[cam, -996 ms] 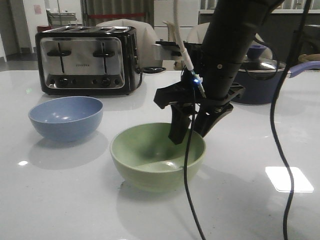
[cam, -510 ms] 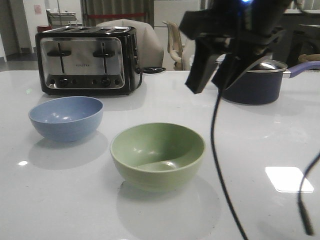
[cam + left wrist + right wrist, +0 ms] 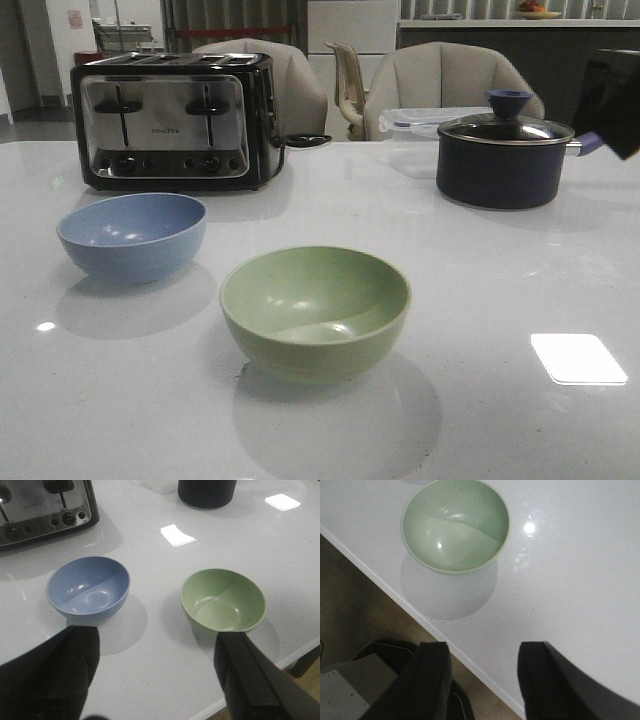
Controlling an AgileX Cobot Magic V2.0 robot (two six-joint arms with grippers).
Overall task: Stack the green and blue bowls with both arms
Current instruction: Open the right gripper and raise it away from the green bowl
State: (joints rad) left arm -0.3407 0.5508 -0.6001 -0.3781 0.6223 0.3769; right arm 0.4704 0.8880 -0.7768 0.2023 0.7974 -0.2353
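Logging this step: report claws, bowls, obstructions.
Both claws, left and right, open, empty. Green bowl and blue bowl apart on table, unstacked. Nothing between them.

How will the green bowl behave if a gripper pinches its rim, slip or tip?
The green bowl looks rigid and thin-walled, so probably light. Its matte finish should grip fairly well. It narrows to a small base on the glossy table, so a sideways push would likely slide or rock it.
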